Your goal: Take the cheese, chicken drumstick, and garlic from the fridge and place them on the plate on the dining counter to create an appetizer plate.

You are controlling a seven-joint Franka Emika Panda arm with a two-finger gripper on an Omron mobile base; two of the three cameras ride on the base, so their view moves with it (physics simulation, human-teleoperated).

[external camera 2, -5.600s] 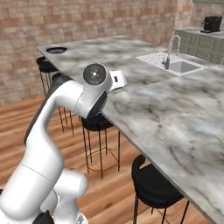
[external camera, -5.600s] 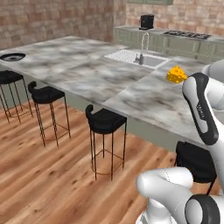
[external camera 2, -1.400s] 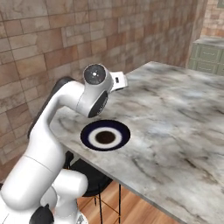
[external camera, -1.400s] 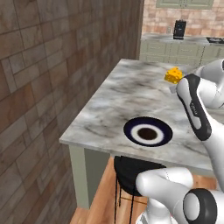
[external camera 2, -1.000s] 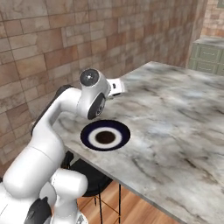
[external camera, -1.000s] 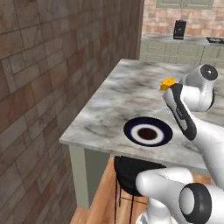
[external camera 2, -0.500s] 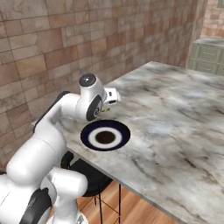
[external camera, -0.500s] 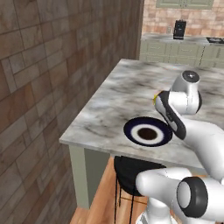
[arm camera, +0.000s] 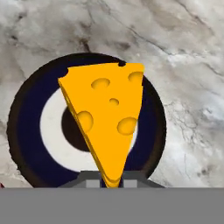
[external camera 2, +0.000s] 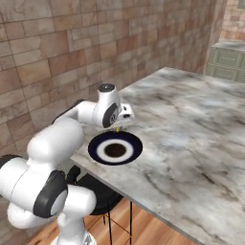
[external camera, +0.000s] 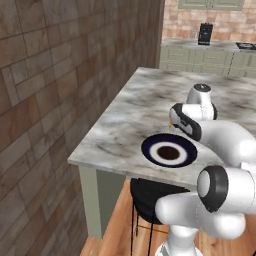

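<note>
From the left base view I see my arm bent low over the desk, its wrist beside the plate near the desk's corner. From the right base view a sliver of cheese hangs just over the plate's far rim. In the hand view my end effector is clamped on the cheese, which hangs above the plate.

Even, diffuse light is seen throughout, with no single source discernible and no glare. Only a faint shadow is cast beneath the plate on the table. Textures are rendered softly, and the brick wall looks slightly blurred. In the hand view the cheese is shown flatly lit and crisp-edged.
</note>
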